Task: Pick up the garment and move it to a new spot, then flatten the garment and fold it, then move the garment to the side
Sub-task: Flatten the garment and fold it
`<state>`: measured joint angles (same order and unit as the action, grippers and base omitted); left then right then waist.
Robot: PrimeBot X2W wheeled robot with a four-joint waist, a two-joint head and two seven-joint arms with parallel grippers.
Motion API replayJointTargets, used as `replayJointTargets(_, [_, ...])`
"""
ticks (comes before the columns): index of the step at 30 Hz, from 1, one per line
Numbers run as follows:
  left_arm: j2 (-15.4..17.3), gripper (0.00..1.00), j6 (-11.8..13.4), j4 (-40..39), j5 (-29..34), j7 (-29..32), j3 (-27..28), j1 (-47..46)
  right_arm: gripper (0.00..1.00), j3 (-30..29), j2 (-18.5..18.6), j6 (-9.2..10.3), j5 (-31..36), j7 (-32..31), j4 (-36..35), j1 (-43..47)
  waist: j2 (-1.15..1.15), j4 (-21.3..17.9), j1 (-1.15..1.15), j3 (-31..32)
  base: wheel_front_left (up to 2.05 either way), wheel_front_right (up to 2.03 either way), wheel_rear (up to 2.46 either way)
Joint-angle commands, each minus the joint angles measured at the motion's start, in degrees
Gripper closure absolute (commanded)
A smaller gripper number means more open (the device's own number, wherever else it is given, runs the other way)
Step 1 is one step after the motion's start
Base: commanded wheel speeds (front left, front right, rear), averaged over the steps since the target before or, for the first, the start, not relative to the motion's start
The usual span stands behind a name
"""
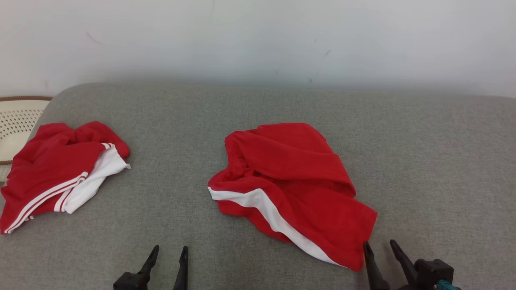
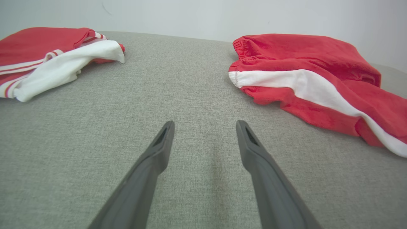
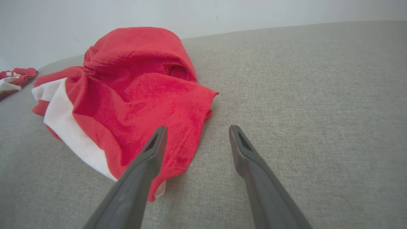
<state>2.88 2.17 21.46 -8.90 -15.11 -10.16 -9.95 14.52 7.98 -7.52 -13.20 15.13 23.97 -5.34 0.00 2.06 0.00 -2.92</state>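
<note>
Two sets of jaws are spread wide; the right jaws sit just beside the red garment [image 1: 290, 177], ready to grab it.

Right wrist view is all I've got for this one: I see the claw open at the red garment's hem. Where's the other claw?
Observer: The left claw is open too, over bare grey cushion, apart from the garment.
Reviewer: What's that red scrap at my far left?
Observer: A second red and white garment, crumpled, lying apart on the robot's left.
Reviewer: Anything beyond it?
Observer: A cream perforated container with a brown rim, off the cushion's left edge.
</note>
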Motion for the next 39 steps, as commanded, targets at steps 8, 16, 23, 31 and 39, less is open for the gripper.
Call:
replayJointTargets(8, [0.0,0.0,-0.5,0.3,0.3,-0.1,-0.1,-0.7,0.0,2.3,0.1,0.06,-2.2,0.0,5.2,-2.6,0.0,2.0,0.0,-1.3,0.0,0.0,0.0])
replayJointTargets(16, [0.0,0.0,-1.0,0.1,0.8,-0.1,0.1,-0.5,0.39,2.8,-0.5,0.06,-3.3,0.0,8.1,-3.6,0.0,3.2,0.0,-1.8,0.0,0.0,0.0])
replayJointTargets(23, [0.0,0.0,-1.1,0.6,1.0,-0.1,0.3,-0.5,1.0,2.0,-0.4,0.06,-3.9,0.0,8.9,-5.0,0.0,3.6,0.0,-2.2,0.0,0.0,0.0])
replayJointTargets(31, [0.0,0.0,-1.0,0.7,0.9,-0.1,0.0,-0.9,1.0,0.0,0.1,0.06,-3.2,0.0,7.7,-5.6,0.0,3.4,0.0,-2.5,0.0,0.0,0.0])
replayJointTargets(39, [0.0,0.0,-0.8,0.5,0.3,-0.1,-0.6,-1.7,0.0,-1.5,-0.7,0.06,-2.3,0.0,8.1,-4.8,0.0,3.5,0.0,-3.5,0.0,0.0,0.0])
